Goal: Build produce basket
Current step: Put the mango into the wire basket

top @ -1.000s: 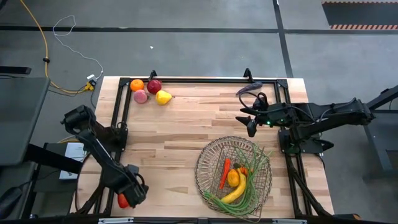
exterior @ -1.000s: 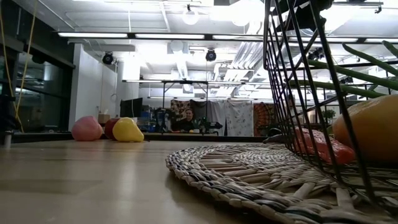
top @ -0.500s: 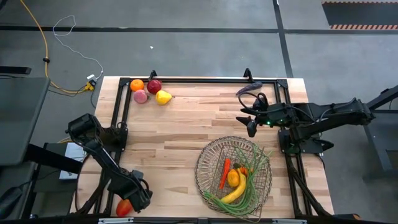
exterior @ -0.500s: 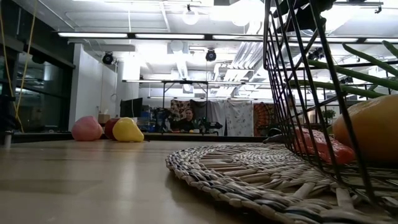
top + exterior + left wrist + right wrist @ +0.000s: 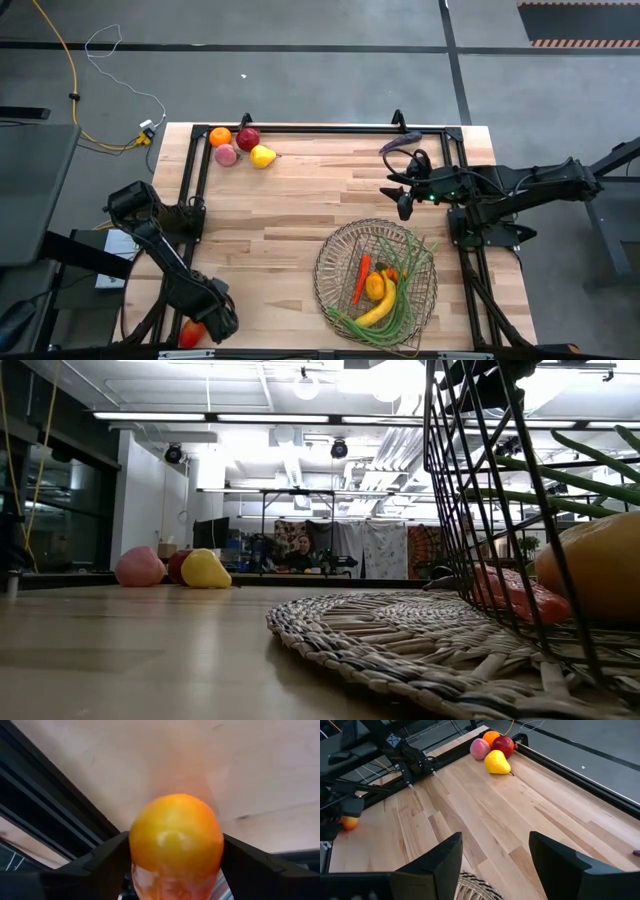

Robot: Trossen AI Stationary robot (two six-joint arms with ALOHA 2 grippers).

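My left gripper (image 5: 207, 318) is at the table's near left corner, shut on a red-yellow mango (image 5: 192, 333), which fills the left wrist view as the mango (image 5: 175, 835). My right gripper (image 5: 404, 197) hovers open beyond the basket's far side with nothing between its fingers (image 5: 445, 865). The wire basket (image 5: 330, 262) stands on a woven mat (image 5: 400, 630) at the near right and holds a red chilli (image 5: 361, 279), an orange (image 5: 375, 287), a banana (image 5: 378, 311) and green beans (image 5: 408, 270). My left gripper pinches the mango by its two opposite sides (image 5: 137, 850) between its two fingers (image 5: 105, 862). The fingers slant down toward the table's near left corner. The mango's rounded end sticks out past the fingers. Whether it touches the table I cannot tell.
An orange (image 5: 220, 136), a dark red apple (image 5: 248, 138), a pink peach (image 5: 226, 155) and a yellow pear (image 5: 263, 156) lie together at the far left corner. A purple eggplant (image 5: 400, 143) lies at the far right by the black frame rail (image 5: 320, 129). Bare wood lies between.
My left gripper has sunk and gone toward the table's near edge with the mango, rolling about its own axis as it went. The mango has come along between the fingers. My right arm has kept still.
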